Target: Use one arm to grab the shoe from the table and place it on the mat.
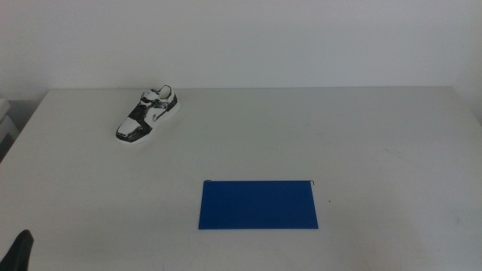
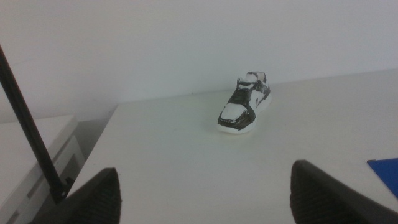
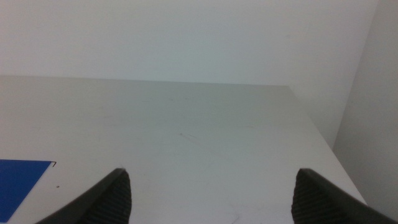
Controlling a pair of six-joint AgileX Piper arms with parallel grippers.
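Shoe (image 1: 147, 114) upright, toe toward near-left, well apart from mat (image 1: 257, 204)

dark rounded pincer (image 2: 205, 190) jaws, black pole (image 2: 31, 130).

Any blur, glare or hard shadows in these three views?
Middle view: even light, no glare, the black-and-white sneaker and flat deep-blue mat fairly sharp. Left wrist view: sneaker soft, open left pincer blurred. Right wrist view: open right pincer blurred too.
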